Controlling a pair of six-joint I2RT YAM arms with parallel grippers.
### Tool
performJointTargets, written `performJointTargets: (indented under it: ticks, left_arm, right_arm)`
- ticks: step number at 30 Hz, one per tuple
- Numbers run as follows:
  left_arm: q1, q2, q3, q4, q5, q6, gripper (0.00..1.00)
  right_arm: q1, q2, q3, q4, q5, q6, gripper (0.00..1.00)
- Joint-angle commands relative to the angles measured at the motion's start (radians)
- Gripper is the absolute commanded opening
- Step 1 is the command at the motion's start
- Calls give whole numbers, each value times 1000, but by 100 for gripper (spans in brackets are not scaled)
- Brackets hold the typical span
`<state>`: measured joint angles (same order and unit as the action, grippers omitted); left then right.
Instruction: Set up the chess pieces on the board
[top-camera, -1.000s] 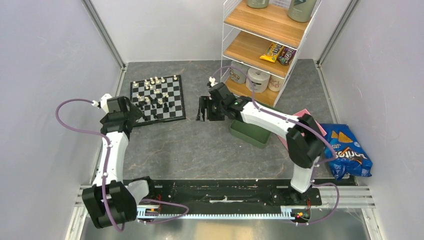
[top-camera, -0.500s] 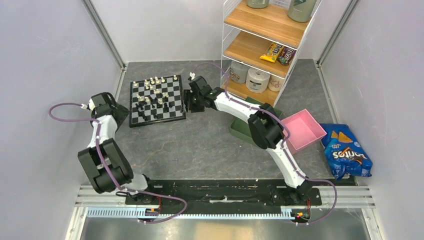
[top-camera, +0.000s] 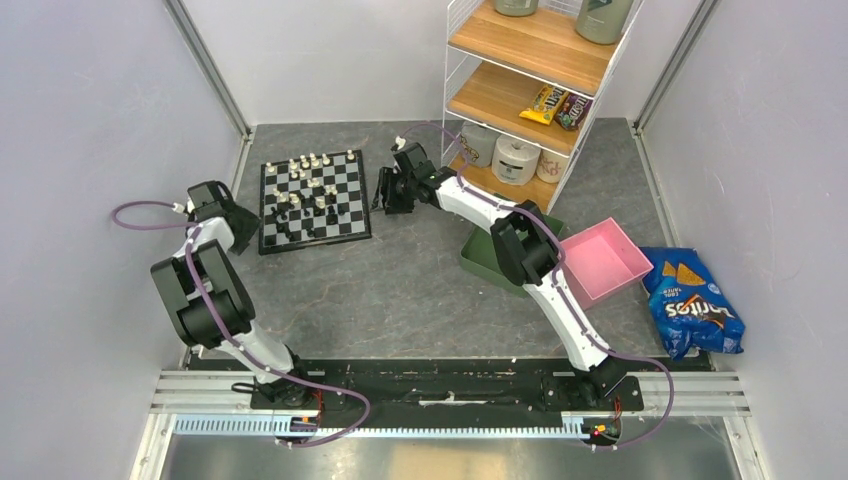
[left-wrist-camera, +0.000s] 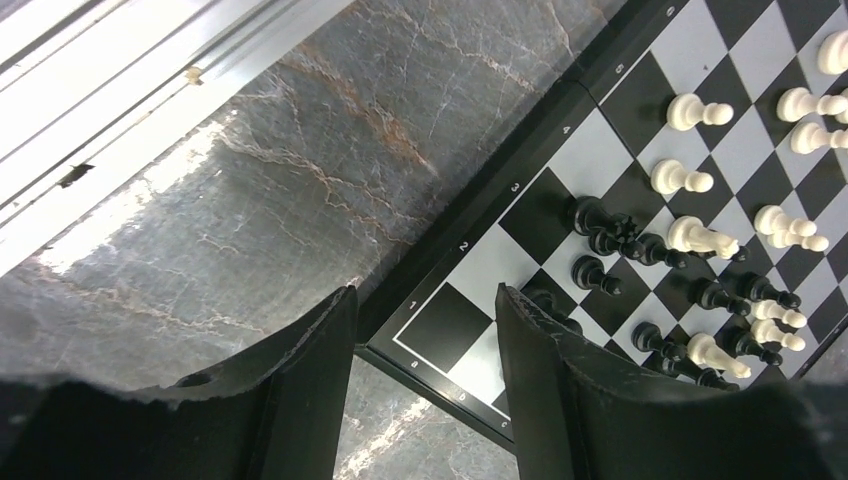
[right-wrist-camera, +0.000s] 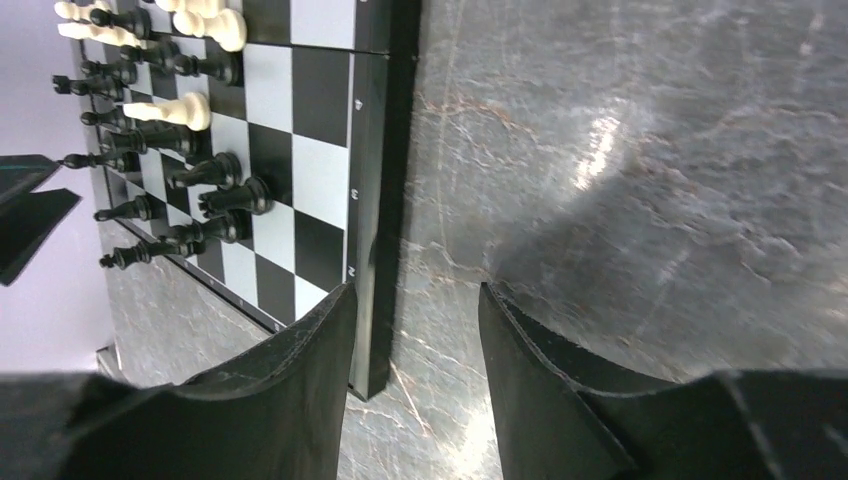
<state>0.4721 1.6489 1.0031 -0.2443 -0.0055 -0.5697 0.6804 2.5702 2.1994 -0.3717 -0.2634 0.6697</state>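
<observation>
The gripper (left-wrist-camera: 425, 300) fills the bottom of the frame, its two dark fingers (left-wrist-camera: 300, 390) spread apart with nothing between them. In the gap shows the near corner of the board (left-wrist-camera: 590, 160), a black square marked 1. The board runs from there up to the upper right, with numerals along its dark border. White pieces (left-wrist-camera: 690, 110) stand scattered at the upper right. Black pieces (left-wrist-camera: 600, 215) crowd the lower right, mixed with a few white ones; some may be lying over. Grey marbled table (left-wrist-camera: 300, 170) covers the left, and a pale rail (left-wrist-camera: 100, 70) crosses the upper left corner.
</observation>
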Motion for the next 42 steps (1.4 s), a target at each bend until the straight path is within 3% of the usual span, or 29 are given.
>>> performJointTargets:
  ticks: [1,7,16,28,32,42]
  left_arm:
    - [8,32,27,58,57,22,60]
    - [9,39,10,70,62,31,57]
    - [10,81,-11,67,122,41,44]
    - [9,109,-53,94,237,60,39]
    - [9,82,-81,105,206,65,38]
    - [8,58,-125,101,312,67,38]
  right_arm:
    - [1,57,78,32,-57,42,55]
    - [0,93,94,52,-79,73,51]
    - [2,128,114,59,-106,104,47]
    - [12,116,106,57,-111,116,42]
    - [17,97,78,60,-101,116,41]
    - [27,8,-37,96,-72,133,40]
